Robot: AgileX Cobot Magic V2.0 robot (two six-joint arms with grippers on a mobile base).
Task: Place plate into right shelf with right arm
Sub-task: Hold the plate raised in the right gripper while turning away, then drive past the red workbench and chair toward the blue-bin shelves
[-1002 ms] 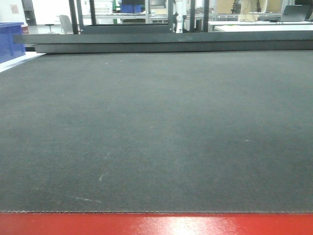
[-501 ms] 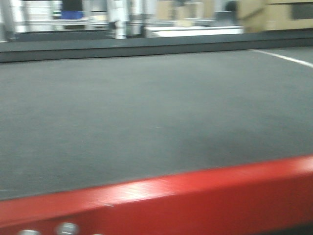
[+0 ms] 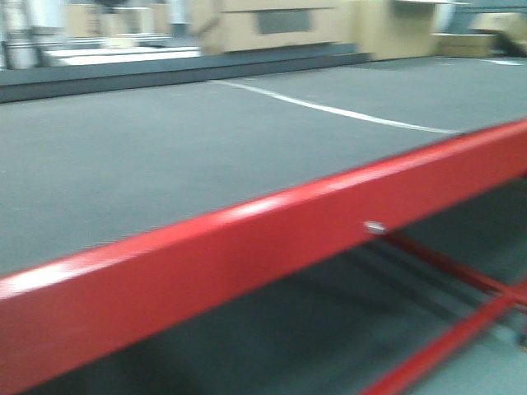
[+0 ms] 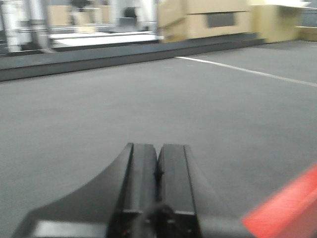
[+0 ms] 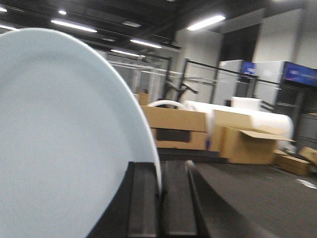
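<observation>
White plate (image 5: 64, 144): left of right wrist frame, on edge.
Right gripper (image 5: 159, 173): pinching the plate rim.
Left gripper (image 4: 157, 148): pressed together, empty.
Right shelf: not in view.
Handling: hold pinch firm; sight shelf before extending.

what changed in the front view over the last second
The view swung to the right: the red table edge, level along the bottom a second ago, now slants across the picture, with the space under it showing. A white line and cardboard boxes came into view. The grey mat looks unchanged. Right now the right pincer grips the plate.
</observation>
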